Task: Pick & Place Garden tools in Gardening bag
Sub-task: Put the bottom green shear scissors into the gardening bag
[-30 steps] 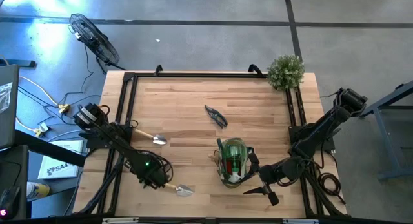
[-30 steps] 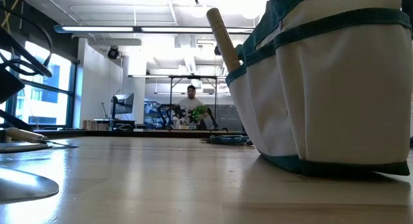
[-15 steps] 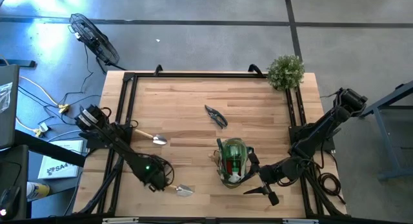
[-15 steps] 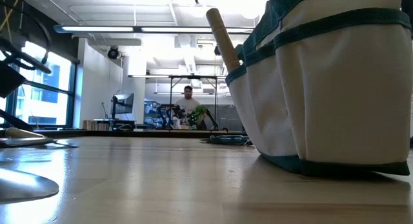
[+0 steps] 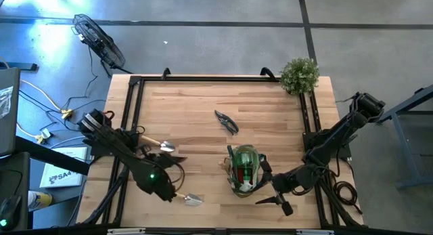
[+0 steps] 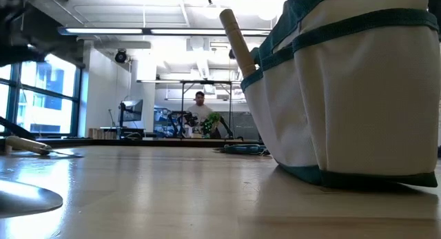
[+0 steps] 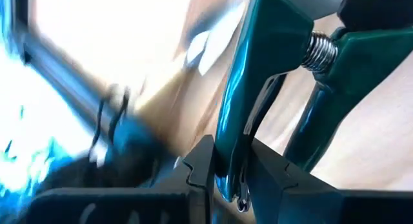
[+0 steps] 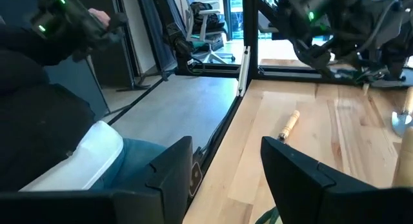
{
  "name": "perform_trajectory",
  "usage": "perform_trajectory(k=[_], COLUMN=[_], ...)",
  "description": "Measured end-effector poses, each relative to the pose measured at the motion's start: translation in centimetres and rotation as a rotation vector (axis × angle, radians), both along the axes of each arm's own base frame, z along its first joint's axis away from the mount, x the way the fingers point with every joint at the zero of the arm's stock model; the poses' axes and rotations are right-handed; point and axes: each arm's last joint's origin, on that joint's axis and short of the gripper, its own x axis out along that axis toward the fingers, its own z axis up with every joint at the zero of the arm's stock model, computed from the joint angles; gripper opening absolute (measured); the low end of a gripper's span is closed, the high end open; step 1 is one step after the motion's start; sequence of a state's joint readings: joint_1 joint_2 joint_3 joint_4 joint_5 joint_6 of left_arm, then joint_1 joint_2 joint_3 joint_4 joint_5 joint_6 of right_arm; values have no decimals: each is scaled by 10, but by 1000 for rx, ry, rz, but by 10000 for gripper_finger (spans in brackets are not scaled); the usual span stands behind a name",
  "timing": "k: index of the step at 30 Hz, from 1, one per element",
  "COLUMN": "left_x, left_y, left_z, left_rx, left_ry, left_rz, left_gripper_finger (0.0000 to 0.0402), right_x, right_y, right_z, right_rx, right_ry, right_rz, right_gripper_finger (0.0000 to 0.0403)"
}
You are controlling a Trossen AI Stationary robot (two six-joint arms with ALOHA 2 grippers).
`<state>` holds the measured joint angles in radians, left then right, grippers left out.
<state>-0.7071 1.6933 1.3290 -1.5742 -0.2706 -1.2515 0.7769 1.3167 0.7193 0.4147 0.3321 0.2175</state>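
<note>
In the left wrist view my left gripper (image 7: 232, 166) is shut on green-handled pruning shears (image 7: 271, 69). From above, that gripper (image 5: 169, 190) is over the table's near left part and hides the shears. Two wooden-handled trowels lie flat, one (image 5: 161, 145) beyond the gripper, one (image 5: 192, 199) just to its right. Dark shears (image 5: 226, 121) lie at mid-table. The gardening bag (image 5: 243, 168) stands upright with a green bottle inside and a wooden handle (image 6: 238, 39) sticking out of a pocket. To the bag's near right, my right gripper (image 5: 277, 201) stands open and empty. My left gripper pinches one green handle of the pruning shears (image 7: 233, 130) between its two fingers (image 7: 201, 164). The handle runs forward from the fingertips to the spring (image 7: 321, 48), with the second handle beside it. The shears are clear of the table.
A bushy green plant (image 5: 300, 74) stands at the far right corner. A black frame (image 5: 135, 93) runs along the table's edges. Bare wood lies between the bag and the far edge. A person (image 8: 58, 121) sits beyond the table's edge in the right wrist view.
My left arm has risen: in the low view the part of it seen at the upper left is now blurred. From above it has shifted slightly toward the table's far edge. Trowels, bag and right arm have kept still.
</note>
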Motion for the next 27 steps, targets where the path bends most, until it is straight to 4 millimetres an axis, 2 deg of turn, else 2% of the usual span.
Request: perform_trajectory(k=[6, 11, 18, 22, 27], left_x=[26, 45, 77, 94, 109], left_y=[-11, -28, -43, -39, -25], left_z=[47, 90, 130, 147, 155], left_rx=[121, 215, 386, 432, 434], left_ry=[-408, -725, -960, -1073, -1145], left_rz=[-123, -318, -530, -503, -433], left_gripper_finger=[53, 53, 53, 53, 52], right_x=[0, 0, 1, 0, 0], right_y=[2, 2, 2, 1, -2], right_z=[3, 5, 20, 32, 41], right_rx=[-51, -123, -147, -134, -159], right_ry=[-56, -115, -292, -428, -516], right_rz=[63, 76, 67, 47, -63], right_gripper_finger=[175, 175, 175, 175, 175])
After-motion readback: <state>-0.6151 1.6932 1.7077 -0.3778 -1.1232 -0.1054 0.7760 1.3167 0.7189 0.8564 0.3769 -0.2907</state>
